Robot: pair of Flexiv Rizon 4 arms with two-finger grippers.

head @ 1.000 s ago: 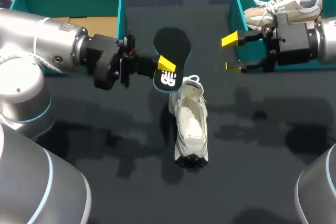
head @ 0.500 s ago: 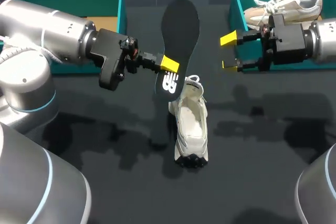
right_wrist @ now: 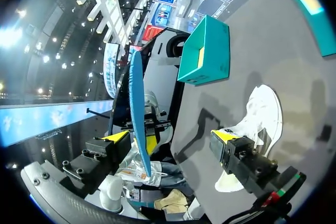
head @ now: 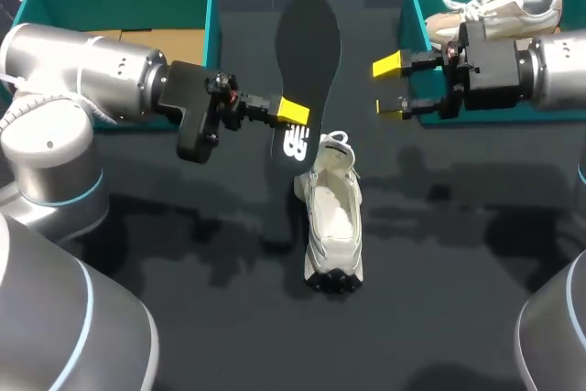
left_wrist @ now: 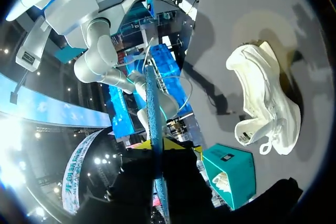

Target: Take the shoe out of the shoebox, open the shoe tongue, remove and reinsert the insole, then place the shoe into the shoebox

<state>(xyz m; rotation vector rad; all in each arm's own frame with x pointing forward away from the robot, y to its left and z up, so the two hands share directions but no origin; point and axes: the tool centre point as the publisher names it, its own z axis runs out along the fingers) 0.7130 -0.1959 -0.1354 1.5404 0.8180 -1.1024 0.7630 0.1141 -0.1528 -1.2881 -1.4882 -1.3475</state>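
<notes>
- Dark matte counter (head: pixel 458 254) carries one white shoe (head: pixel 332 217), soft and laced, lying opening-up just past and below the left hand (head: pixel 291 112).
- One black insole (head: pixel 307 52), flat, long and round-ended, stands upright, pinched near its heel end by that hand.
- Beyond the insole hovers the right hand (head: pixel 389 87), its two yellow tips spread around nothing.
- Two teal boxes: the left shoebox (head: pixel 212 16) behind the left hand, the right shoebox (head: pixel 412 6) beside the right hand, holding one beige shoe (head: pixel 499 11).

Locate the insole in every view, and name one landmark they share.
Head view: insole upright at centre, in the left gripper.
Left wrist view: edge-on strip standing up from that gripper.
Right wrist view: edge-on strip, apart from the white shoe.
Shared landmark: white shoe.
</notes>
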